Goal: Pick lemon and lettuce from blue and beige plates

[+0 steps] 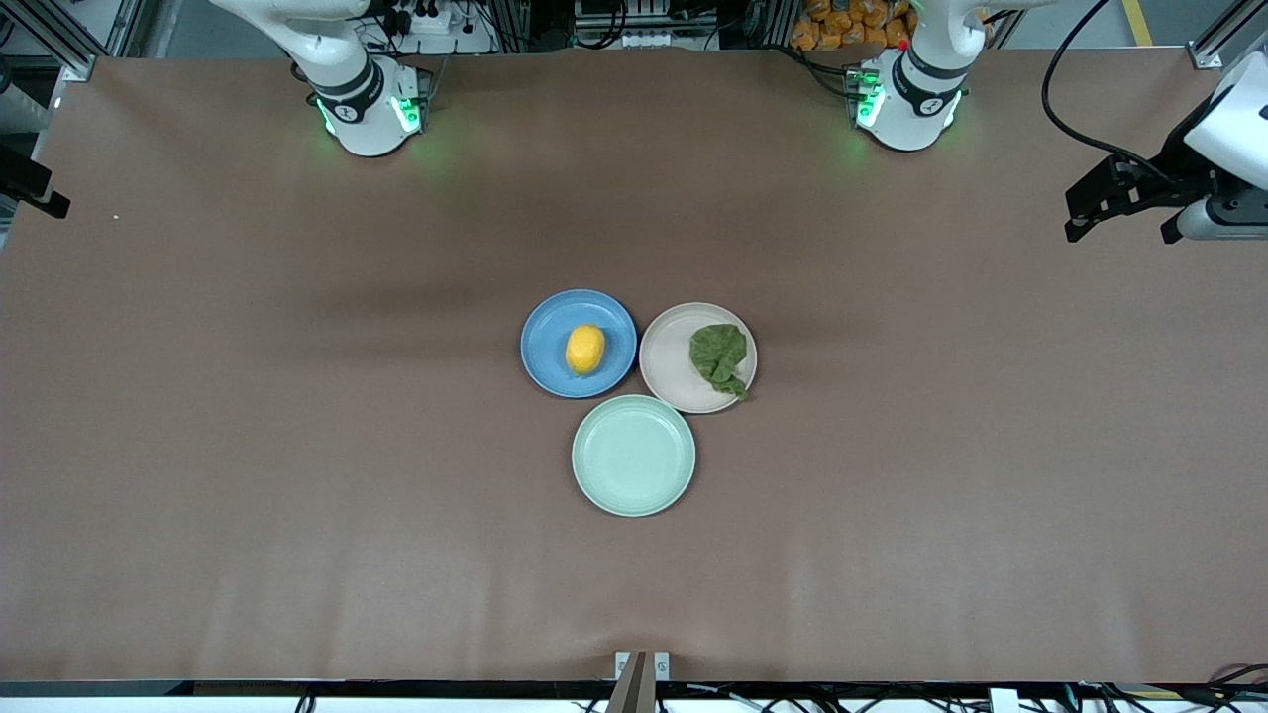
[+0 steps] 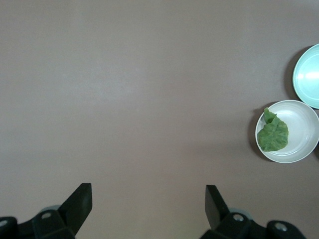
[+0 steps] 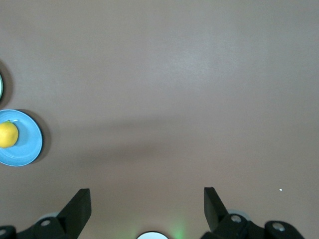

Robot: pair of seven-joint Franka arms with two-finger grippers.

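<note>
A yellow lemon [image 1: 584, 349] lies on the blue plate [image 1: 545, 342] at the table's middle. A green lettuce leaf [image 1: 720, 356] lies on the beige plate [image 1: 669, 368] beside it, toward the left arm's end. My left gripper [image 1: 1119, 226] hangs open and empty, high over the left arm's end of the table; its wrist view [image 2: 148, 194] shows the lettuce [image 2: 273, 134] on the beige plate [image 2: 301, 130] far off. My right gripper [image 3: 147, 196] is open and empty over bare table and shows at the left edge of the front view; its wrist view shows the lemon [image 3: 7, 134] on the blue plate [image 3: 29, 145].
An empty pale green plate [image 1: 634, 456] sits nearer to the front camera, touching the blue and beige plates; it also shows in the left wrist view [image 2: 309, 74]. Both arm bases stand along the table's back edge. Brown table surface surrounds the plates.
</note>
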